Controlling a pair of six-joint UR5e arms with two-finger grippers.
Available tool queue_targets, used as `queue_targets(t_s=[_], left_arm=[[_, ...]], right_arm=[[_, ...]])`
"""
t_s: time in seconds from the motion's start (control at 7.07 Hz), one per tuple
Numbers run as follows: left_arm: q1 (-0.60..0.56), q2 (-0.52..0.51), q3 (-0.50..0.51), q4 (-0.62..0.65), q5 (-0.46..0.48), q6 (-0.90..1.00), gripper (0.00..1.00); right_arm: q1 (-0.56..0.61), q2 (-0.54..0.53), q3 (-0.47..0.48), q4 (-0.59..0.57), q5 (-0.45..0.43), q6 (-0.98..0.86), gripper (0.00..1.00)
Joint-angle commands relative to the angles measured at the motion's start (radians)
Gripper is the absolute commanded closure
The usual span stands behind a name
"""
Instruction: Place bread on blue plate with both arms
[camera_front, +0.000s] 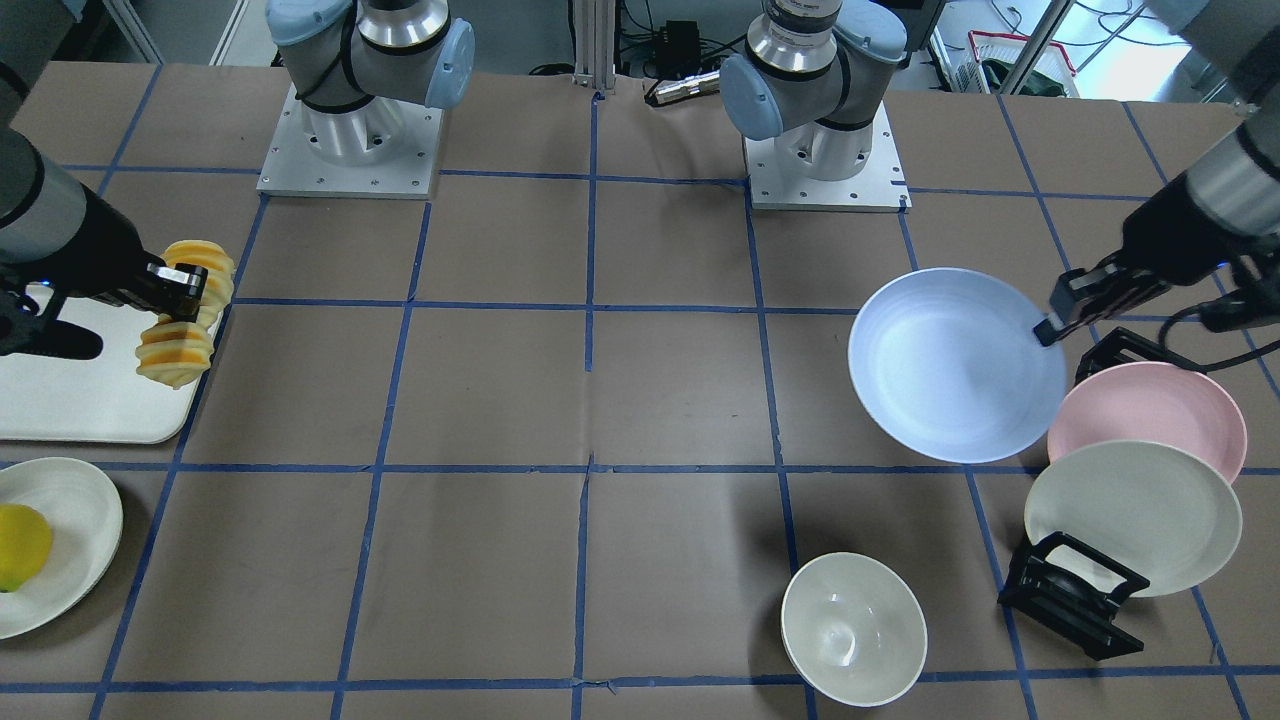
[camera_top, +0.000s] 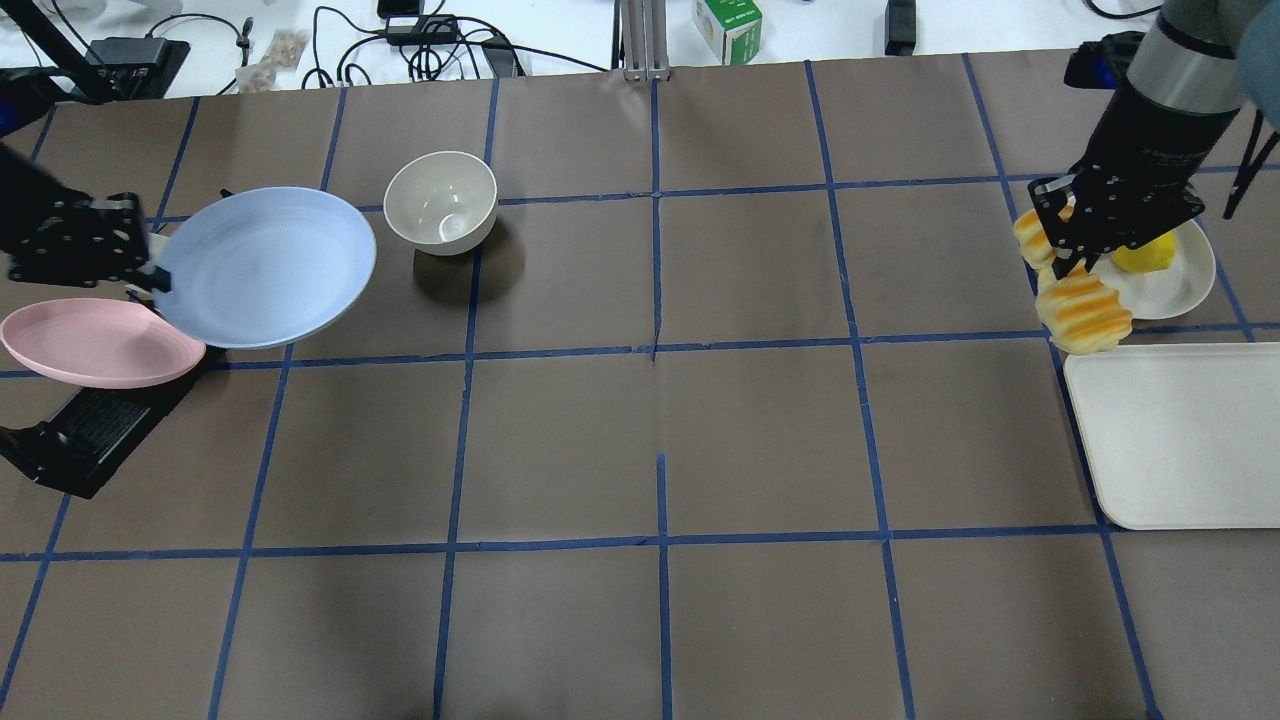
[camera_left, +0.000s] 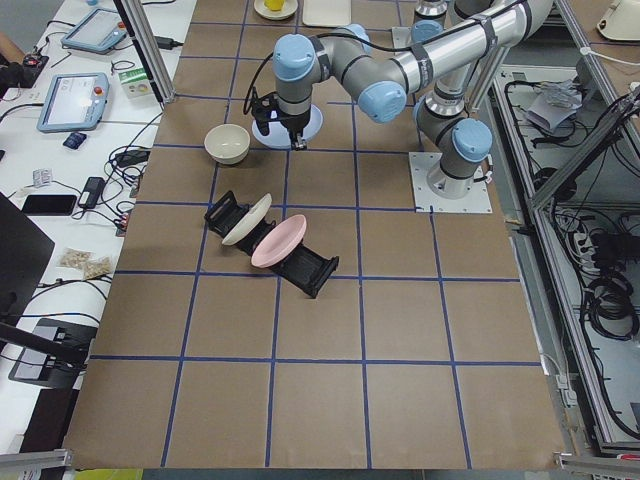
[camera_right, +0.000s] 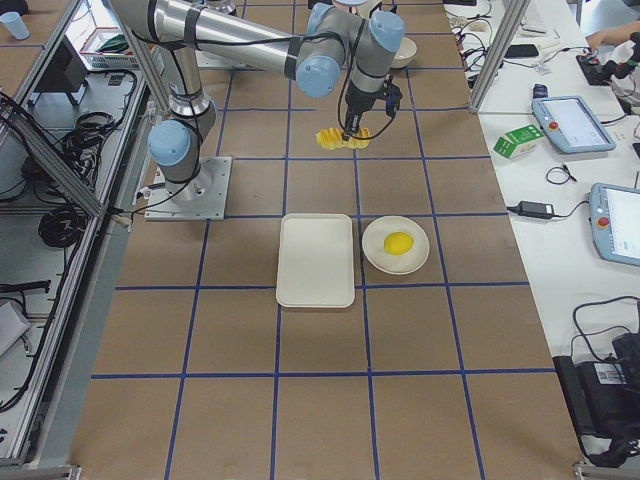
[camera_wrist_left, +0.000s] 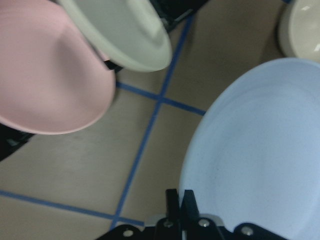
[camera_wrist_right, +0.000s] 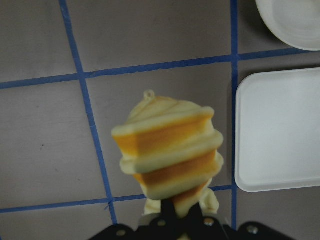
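**Operator:** What has my left pincer (camera_front: 1047, 330) got?

**Spotter:** It is pinched on the rim of your blue plate (camera_front: 955, 365). The plate hangs tilted, lifted off the bench, toward the bench's left end.

**Operator:** And around it?

**Spotter:** Just beside it, nearer the left end, you have a pink plate (camera_front: 1150, 410) and a cream plate (camera_front: 1135, 515) leaning in a black rack (camera_front: 1075, 590). From overhead, the blue plate's edge overlaps the pink one. They do not touch. A white bowl (camera_front: 853, 628) stands apart from them, closer to the edge far from the robot.

**Operator:** My right pincer?

**Spotter:** Your right pincer (camera_front: 190, 295) is clamped across the middle of the bread (camera_front: 178, 352). The loaf is up in the air near the bench's right end, with one end sticking out on each side of the fingers.

**Operator:** What lies near that?

**Spotter:** A white tray (camera_front: 80, 400) sits flat on the bench close by, at the right end. Past the tray, toward the far edge, you will see a small white plate (camera_front: 85, 500) with a lemon (camera_front: 20, 545) on it. Your bread and your blue plate are well apart, at opposite ends of the bench.
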Motion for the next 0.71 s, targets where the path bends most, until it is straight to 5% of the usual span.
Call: queue_targets(t_s=[0.0,0.28,0.57], left_arm=[[-0.174,-0.067,-0.141,0.236,-0.116,-0.069,1.00],[-0.341,-0.166,-0.204,0.535,-0.165,-0.315,1.00],[-0.451,-0.269,-0.206,0.642,-0.169,-0.404,1.00]], right_arm=[[0.074,-0.010,-0.002,0.022,0.040,0.056,1.00],[0.098,-0.010,-0.005,0.021,0.043,0.056,1.00],[0.102,-0.009,-0.001,0.012,0.041,0.063,1.00]])
